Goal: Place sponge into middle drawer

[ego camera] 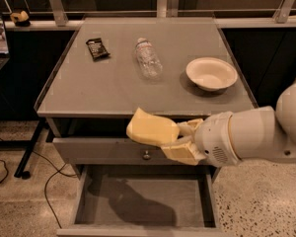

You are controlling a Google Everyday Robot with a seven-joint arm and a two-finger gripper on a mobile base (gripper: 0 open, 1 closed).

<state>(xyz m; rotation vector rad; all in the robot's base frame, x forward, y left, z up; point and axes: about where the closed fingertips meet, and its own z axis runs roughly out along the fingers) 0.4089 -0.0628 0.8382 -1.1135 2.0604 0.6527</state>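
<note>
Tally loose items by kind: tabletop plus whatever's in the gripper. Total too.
Bottle: 1
Bowl: 1
Black packet: 1
Sponge: 1, held in the gripper at the table front edge, above the open drawer
Total: 4

The white arm (pixel 256 135) reaches in slanting down from the right; its gripper (pixel 173 138) points left, fingers (pixel 180 153) clamped on the sponge (pixel 150 127).

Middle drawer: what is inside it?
The middle drawer shows only bare grey floor; its back is hidden. The gripper holds the sponge above it.
</note>
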